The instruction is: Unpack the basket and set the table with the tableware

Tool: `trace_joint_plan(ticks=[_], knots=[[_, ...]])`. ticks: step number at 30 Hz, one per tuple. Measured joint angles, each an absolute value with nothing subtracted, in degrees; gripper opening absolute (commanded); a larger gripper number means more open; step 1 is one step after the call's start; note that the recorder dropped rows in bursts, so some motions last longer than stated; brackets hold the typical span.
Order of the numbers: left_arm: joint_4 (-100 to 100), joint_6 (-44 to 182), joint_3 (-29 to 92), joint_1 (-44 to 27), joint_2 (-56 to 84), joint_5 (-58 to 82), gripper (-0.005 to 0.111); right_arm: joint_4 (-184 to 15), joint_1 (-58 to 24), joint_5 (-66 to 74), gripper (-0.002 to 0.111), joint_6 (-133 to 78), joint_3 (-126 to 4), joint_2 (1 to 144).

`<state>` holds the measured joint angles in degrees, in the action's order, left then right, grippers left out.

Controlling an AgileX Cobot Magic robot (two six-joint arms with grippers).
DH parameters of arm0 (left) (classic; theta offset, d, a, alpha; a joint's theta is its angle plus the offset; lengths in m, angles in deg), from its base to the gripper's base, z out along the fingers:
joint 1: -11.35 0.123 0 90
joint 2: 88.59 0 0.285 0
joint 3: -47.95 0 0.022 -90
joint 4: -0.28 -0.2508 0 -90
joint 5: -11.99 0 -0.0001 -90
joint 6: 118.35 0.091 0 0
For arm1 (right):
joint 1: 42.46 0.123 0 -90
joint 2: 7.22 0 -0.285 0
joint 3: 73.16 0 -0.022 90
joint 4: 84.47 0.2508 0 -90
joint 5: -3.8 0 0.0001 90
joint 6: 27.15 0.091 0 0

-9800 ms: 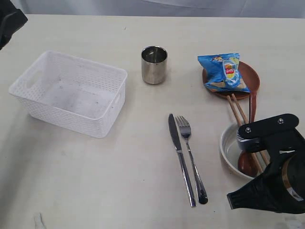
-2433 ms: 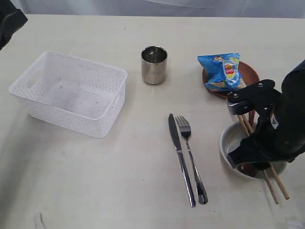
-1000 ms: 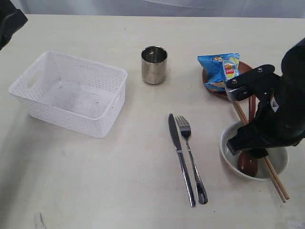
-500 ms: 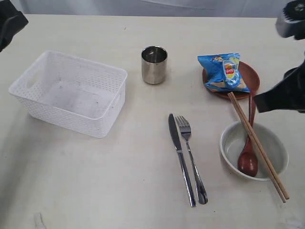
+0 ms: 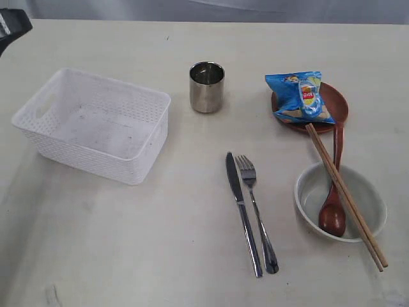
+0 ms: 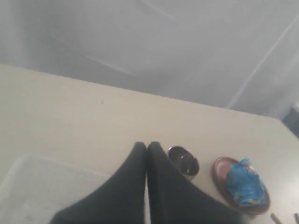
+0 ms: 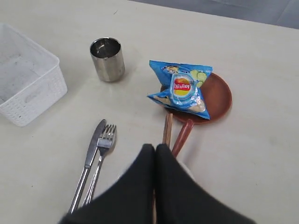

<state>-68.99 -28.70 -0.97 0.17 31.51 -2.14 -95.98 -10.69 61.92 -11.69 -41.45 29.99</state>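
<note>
While the chopsticks (image 5: 345,195) lay tilted across the bowl (image 5: 310,188) over the spoon (image 5: 333,214), any low sweep of yours could have rolled them onto the table (image 5: 128,243). The left gripper (image 6: 146,147) and right gripper (image 7: 155,148) were pressed together, empty. You had one empty basket (image 5: 102,167) at left, then one each of cup (image 5: 206,86), knife (image 5: 239,204), fork (image 5: 255,204), bowl, spoon, plate (image 5: 337,102) and snack bag (image 5: 299,96), and two chopsticks.

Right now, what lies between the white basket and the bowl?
The knife and fork lie side by side between the basket and the bowl; the exterior view shows it.
</note>
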Motion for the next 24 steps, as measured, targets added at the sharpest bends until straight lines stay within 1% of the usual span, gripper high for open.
trace_joint_plan(ticks=[3,6,10,12,17,20,24], knots=[[-89.50,-45.38,3.84,0.17,31.76,0.59,0.000,-95.88,-10.69,63.33,0.000,-11.70,-41.45,29.67],[-96.52,-52.38,7.37,0.17,31.76,1.31,0.000,-94.22,-10.69,62.92,0.000,-11.62,-41.45,29.57],[-98.66,-54.70,8.79,0.17,31.65,-0.13,0.000,-87.36,-10.69,57.26,0.000,-13.46,-41.45,28.10],[-99.07,-54.91,8.79,0.17,31.89,-2.25,0.000,-83.23,-10.69,52.06,0.000,-15.86,-41.45,26.22],[-99.32,-55.25,8.79,0.17,34.63,-5.13,0.000,-81.05,-10.69,41.76,0.000,-18.56,-41.45,19.48],[-99.32,-55.35,8.79,0.17,36.86,-5.40,0.000,-82.62,-10.69,41.01,0.000,-18.83,-41.54,15.38],[-99.32,-55.52,8.79,0.17,40.12,-5.77,0.000,-87.04,-10.69,45.81,0.000,-16.37,-41.54,10.70]])
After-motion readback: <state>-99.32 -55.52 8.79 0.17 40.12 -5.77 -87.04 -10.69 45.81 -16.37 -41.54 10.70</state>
